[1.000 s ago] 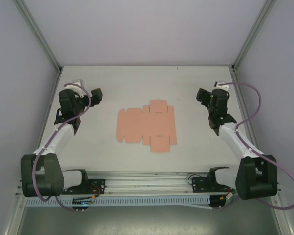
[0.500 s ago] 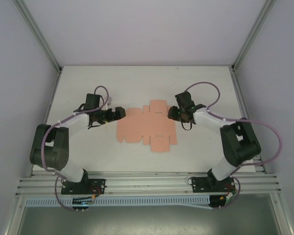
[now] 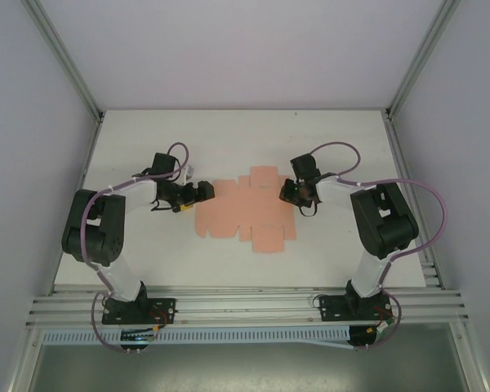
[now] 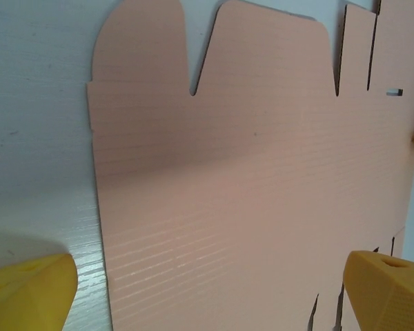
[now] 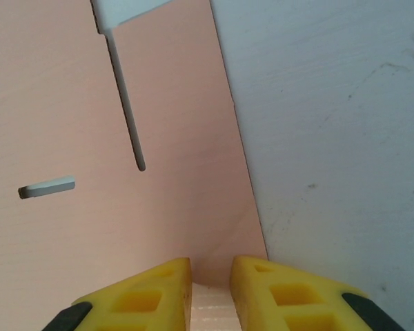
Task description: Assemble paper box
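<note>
Top external: flat pink box (image 3: 241, 214) lies on tabletop (image 3: 343, 139); left claw (image 3: 202, 192) gapes wide at its left edge; right claw (image 3: 284, 189), narrow, straddles its right edge, grip unclear.

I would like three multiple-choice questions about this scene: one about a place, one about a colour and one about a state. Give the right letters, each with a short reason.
1. Where does the salmon-pink flat cardboard sheet lie?
A. On the white table, between the left gripper and the right gripper
B. Against the back wall
C. On top of an arm base

2. What colour are the left gripper's fingers?
A. Blue
B. Yellow
C. Red

3. In what state is the sheet?
A. Folded into a box
B. Crumpled
C. Flat and unfolded

Answers:
1 A, the top view shows it between the two grippers.
2 B, the left wrist view shows yellow tips.
3 C, its flaps lie spread on the table.
</note>
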Robot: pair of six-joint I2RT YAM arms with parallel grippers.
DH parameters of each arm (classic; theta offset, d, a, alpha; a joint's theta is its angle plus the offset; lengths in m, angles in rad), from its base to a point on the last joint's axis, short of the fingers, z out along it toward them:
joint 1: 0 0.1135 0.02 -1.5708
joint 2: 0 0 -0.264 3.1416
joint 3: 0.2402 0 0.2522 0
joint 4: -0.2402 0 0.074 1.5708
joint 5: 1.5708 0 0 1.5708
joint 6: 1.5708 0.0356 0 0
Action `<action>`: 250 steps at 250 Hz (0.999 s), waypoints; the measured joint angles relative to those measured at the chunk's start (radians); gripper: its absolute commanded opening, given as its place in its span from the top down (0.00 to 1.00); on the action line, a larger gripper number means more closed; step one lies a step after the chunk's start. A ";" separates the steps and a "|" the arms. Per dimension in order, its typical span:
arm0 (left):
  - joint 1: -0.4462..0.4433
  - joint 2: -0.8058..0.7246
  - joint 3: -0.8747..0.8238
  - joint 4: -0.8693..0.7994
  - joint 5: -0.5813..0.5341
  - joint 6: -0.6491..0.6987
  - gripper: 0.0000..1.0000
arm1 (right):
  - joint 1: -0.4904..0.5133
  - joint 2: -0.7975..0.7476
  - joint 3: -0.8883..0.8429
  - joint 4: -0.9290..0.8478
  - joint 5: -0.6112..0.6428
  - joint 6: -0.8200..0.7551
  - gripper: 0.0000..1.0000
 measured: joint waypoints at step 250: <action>-0.042 -0.146 0.075 0.139 0.241 -0.066 0.03 | -0.019 0.003 -0.106 0.259 -0.048 0.017 0.82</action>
